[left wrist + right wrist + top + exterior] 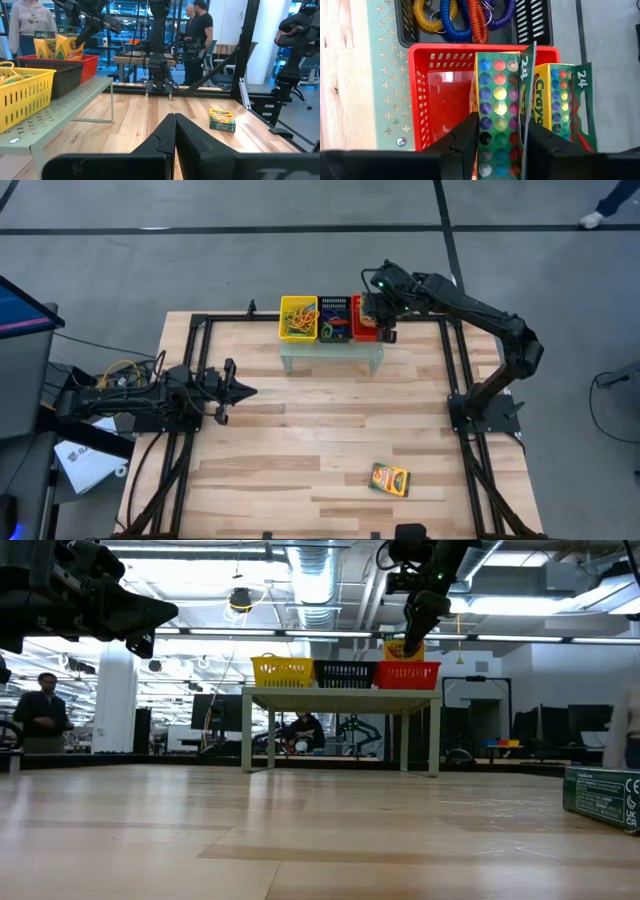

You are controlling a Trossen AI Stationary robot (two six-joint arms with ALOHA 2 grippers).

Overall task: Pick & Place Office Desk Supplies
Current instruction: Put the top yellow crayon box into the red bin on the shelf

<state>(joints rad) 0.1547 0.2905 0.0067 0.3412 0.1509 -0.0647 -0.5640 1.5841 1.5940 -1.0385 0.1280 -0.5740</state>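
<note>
Right gripper (497,137) clasps a yellow-and-green flat crayon box (497,100) upright inside the red mesh basket (440,100).
Left gripper (175,131) closed, empty, above open tabletop.

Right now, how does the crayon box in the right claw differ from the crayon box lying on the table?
The crayon box in the right claw stands on end in the red basket, beside another box; the crayon box on the table lies flat on the wood. The first is between the right claw's fingers; the second is touched by nothing. The first is at the raised shelf; the second is at the opposite edge. Both are yellow and green.
</note>
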